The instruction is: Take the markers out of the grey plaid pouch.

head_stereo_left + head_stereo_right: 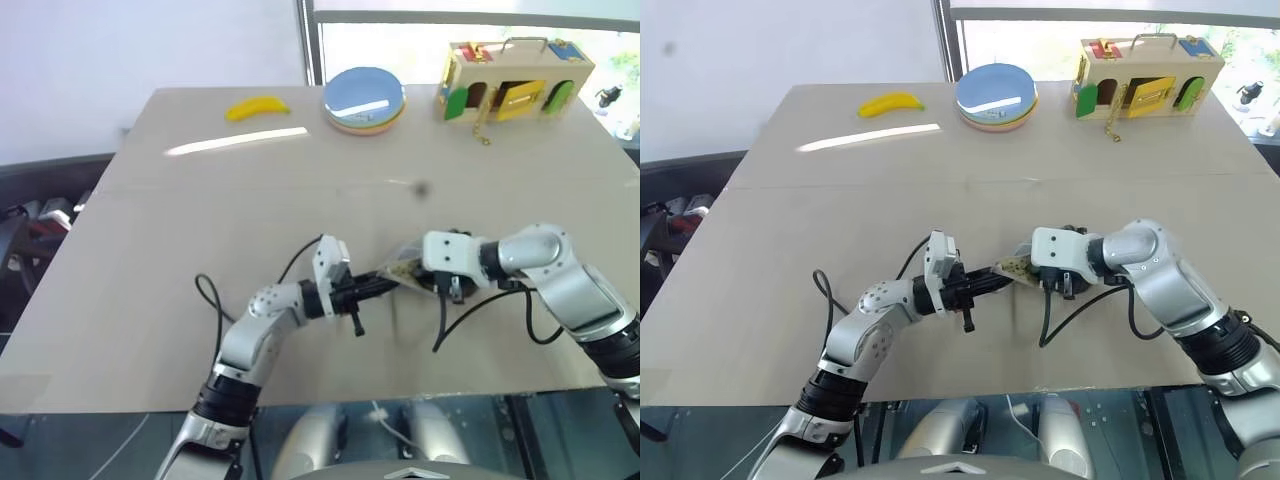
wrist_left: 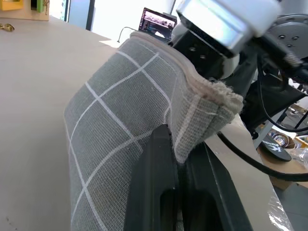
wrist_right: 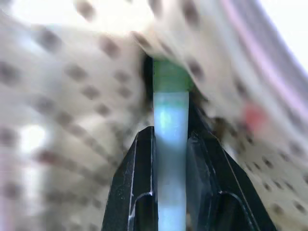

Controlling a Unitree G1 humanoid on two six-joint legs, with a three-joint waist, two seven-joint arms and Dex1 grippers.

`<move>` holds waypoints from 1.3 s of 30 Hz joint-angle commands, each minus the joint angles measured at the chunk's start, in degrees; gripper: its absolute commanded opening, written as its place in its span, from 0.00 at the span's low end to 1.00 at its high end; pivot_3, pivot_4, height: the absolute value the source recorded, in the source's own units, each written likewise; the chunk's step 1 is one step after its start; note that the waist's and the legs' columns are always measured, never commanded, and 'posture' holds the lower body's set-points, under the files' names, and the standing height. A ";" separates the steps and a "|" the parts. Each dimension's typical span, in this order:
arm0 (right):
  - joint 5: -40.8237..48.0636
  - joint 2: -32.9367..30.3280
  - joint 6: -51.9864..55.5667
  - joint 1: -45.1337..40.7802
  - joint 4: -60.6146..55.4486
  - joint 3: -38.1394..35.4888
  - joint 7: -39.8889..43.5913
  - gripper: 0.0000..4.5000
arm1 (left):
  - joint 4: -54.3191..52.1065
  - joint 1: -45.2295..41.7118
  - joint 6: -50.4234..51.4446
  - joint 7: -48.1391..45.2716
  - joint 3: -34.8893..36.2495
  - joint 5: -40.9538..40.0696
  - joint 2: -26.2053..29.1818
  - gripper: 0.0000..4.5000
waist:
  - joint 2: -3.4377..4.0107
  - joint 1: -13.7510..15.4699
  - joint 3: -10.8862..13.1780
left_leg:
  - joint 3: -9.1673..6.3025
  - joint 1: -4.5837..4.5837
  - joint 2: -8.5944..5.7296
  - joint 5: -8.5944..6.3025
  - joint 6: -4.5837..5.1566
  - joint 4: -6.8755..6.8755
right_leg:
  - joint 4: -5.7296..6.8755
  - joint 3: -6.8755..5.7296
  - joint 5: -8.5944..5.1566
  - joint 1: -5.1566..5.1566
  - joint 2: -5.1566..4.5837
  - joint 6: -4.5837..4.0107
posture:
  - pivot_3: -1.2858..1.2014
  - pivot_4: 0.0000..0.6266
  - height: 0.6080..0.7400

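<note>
The left gripper [image 2: 180, 159] is pressed together on the edge of the soft grey plaid fabric pouch [image 2: 125, 139], holding it just above the pale wooden table [image 1: 150, 300]. Directly to its right, the right gripper [image 3: 171, 139] reaches into the pouch's spotted lining and pinches a slim light blue marker [image 3: 171, 120], whose far end sits inside the pouch.

A pale wooden table [image 1: 150, 250] fills the scene, with a bright streak of light [image 1: 237, 141] across its far left part. Behind it stands a plain white wall [image 1: 130, 50] on the left and a bright window [image 1: 420, 45] on the far right, split by a dark frame post [image 1: 308, 40].
</note>
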 commanded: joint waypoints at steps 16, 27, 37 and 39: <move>-2.50 -1.21 -3.14 1.35 1.58 1.36 -1.41 0.87 | 0.20 -0.35 -0.78 -0.53 -0.84 0.04 -0.75 0.00 | 0.00 0.01 0.00 | 0.00 0.00 0.00 0.00 0.00 -0.01 | 0.00 -0.01 0.00 0.00 0.00 0.00 | 0.52 0.24 1.00; -2.47 -1.40 -4.56 0.96 1.78 0.41 -0.79 0.07 | 0.37 -0.25 -1.07 -0.62 -0.48 0.15 -0.48 0.00 | 0.00 0.02 0.00 | -0.01 0.00 0.00 0.00 0.00 0.00 | 0.00 -0.01 0.00 0.00 0.00 0.00 | 0.52 0.24 1.00; 5.56 -5.04 0.09 0.19 -7.28 -9.47 1.14 0.07 | -0.09 0.01 -0.54 -0.72 -0.56 -0.08 -0.04 0.00 | 0.02 0.07 0.02 | -0.02 -0.04 0.00 0.00 0.00 -0.01 | -0.03 -0.02 0.00 -0.01 -0.01 0.00 | 0.52 0.24 1.00; 7.14 -6.10 -0.03 1.19 -8.79 -11.24 1.50 0.07 | -0.03 0.02 -0.61 -0.70 -0.58 -0.09 0.03 0.00 | 0.02 0.08 0.02 | -0.03 -0.05 0.00 0.00 0.00 -0.01 | -0.04 -0.03 0.00 -0.01 -0.01 0.00 | 0.52 0.24 1.00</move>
